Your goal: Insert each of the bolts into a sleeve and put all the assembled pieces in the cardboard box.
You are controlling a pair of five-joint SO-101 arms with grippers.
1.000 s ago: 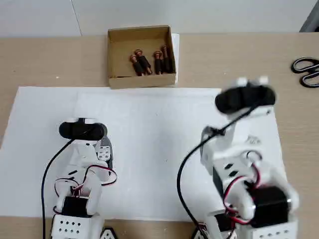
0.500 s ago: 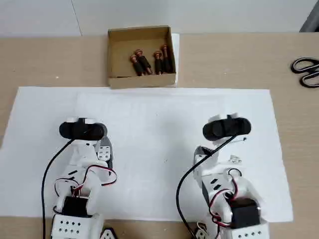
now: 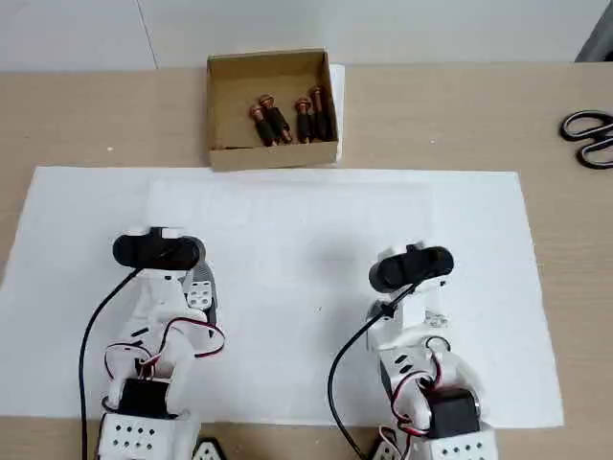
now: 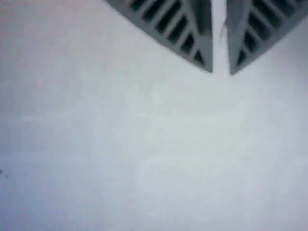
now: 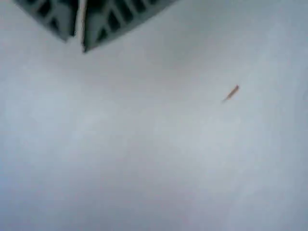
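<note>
Over the last second the right arm point(image 3: 412, 331) has drawn back from about 3 o'clock on the paper sheet point(image 3: 287, 240) and folded down to 5 o'clock, close to the near edge of the table point(image 3: 96, 115). The left arm point(image 3: 158, 316) has kept its place at 7 o'clock. Both arms now sit folded low over the sheet, side by side and well apart. In the left wrist view the left gripper point(image 4: 221, 72) hangs just above bare white paper, its two grey ribbed fingers point(image 4: 192, 36) drawn all but together, with a slim strip of paper showing between the tips and nothing held. In the right wrist view the right gripper point(image 5: 81, 45) is also over plain paper, its fingers point(image 5: 113, 21) closed to a hairline slit and holding nothing. A tiny brown speck point(image 5: 231, 93) lies on the sheet near it. The cardboard box point(image 3: 225, 129) stands at 12 o'clock, beyond the far edge of the sheet and a little toward 11, with a strip of white showing past its 3 o'clock wall. Inside it lie the assembled pieces point(image 3: 273, 120), four copper-headed bolts in dark sleeves. They are grouped as two loose pairs in the middle and toward the 3 o'clock side of the box floor, heads pointing roughly to 12. A pair of scissors point(image 3: 586, 137) rests on the bare wood at 2 o'clock, well apart from the box and both arms.
</note>
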